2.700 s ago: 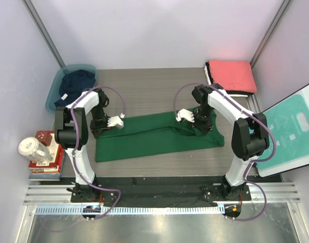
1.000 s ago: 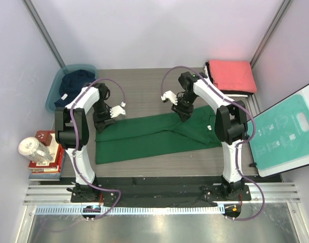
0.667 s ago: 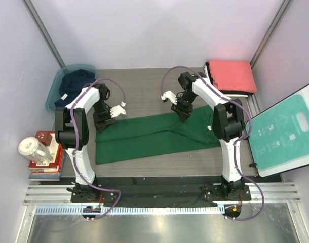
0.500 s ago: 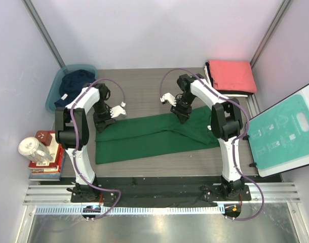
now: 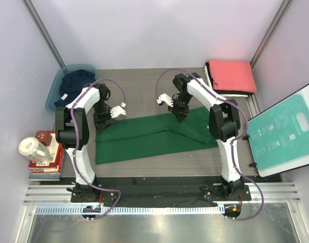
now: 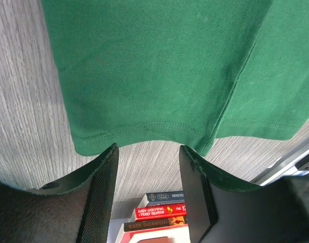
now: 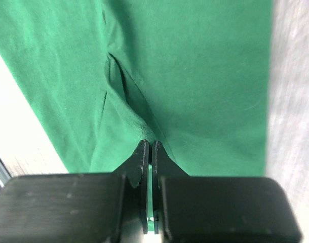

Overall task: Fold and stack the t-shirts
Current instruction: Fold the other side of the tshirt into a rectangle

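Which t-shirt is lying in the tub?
The navy t-shirt, bunched in the teal tub. The green t-shirt lies partly folded on the table; the coral-red t-shirt sits folded.

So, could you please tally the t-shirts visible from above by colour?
dark green t-shirt: 1
navy t-shirt: 1
coral-red t-shirt: 1
Total: 3; whatever lies under the coral-red one is too hidden to count.

High overhead, wrists close above t-shirt
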Controlling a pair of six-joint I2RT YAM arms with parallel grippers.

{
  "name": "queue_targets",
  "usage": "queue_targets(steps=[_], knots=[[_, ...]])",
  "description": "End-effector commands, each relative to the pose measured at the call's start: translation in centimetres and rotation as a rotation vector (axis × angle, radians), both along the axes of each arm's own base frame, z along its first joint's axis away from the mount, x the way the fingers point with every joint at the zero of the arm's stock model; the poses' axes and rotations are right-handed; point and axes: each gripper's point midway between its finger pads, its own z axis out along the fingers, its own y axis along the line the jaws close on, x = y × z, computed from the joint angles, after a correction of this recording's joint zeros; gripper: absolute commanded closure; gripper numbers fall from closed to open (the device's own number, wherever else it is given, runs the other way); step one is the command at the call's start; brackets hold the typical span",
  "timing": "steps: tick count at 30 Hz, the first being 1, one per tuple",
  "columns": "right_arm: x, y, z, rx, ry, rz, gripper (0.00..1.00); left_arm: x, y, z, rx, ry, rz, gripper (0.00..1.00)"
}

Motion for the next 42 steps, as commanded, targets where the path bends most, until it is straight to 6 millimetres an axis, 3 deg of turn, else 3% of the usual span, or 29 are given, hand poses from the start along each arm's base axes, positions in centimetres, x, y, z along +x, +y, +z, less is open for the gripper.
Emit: queue_targets(steps=[1, 10, 16, 19, 20, 23, 26, 29, 33, 34, 38, 42], knots=[[-2.9, -0.1, 3.8, -0.023, 0.044, 0.086, 0.99, 0.4, -0.1, -0.2, -0.003, -0.002, -0.037, 0.48], [-8.3, -1.5, 3.6, -0.109, 0.087, 0.223, 0.98, 0.7, 0.0, -0.5, -0.006, 0.001, -0.070, 0.48], [-11.7, -1.0, 3.6, -0.110, 0.151, 0.224, 0.95, 0.4, 0.1, -0.9, -0.005, 0.016, -0.099, 0.48], [-13.5, -0.8, 3.8, -0.105, 0.185, 0.209, 0.82, 0.5, 0.1, -1.0, -0.006, 0.020, -0.109, 0.47], [-14.1, -0.7, 3.8, -0.103, 0.196, 0.211, 0.68, 0.5, 0.2, -1.0, -0.005, 0.020, -0.110, 0.47], [-14.8, -1.1, 4.1, -0.106, 0.198, 0.215, 0.53, 0.5, 0.2, -1.0, -0.005, 0.023, -0.120, 0.47], [-14.5, -1.1, 4.6, -0.103, 0.177, 0.201, 0.51, 0.6, 0.2, -1.0, -0.005, 0.022, -0.123, 0.47], [-12.9, -1.2, 4.8, -0.105, 0.121, 0.144, 0.51, 0.9, -0.1, -0.9, -0.009, 0.018, -0.124, 0.47], [-7.2, -2.5, 4.3, -0.083, 0.005, 0.000, 0.53, 1.4, -0.7, -0.6, -0.017, 0.001, -0.118, 0.47], [-6.0, -3.7, 4.1, -0.077, 0.009, -0.054, 0.53, 1.4, -0.8, -0.5, -0.016, 0.000, -0.115, 0.47], [-3.6, -5.6, 2.5, -0.087, -0.004, -0.081, 0.51, 1.4, -0.7, -0.3, -0.002, -0.004, -0.117, 0.47], [-3.2, -6.2, 1.4, -0.091, -0.008, -0.054, 0.50, 1.6, -0.7, 0.1, 0.006, -0.011, -0.103, 0.47]])
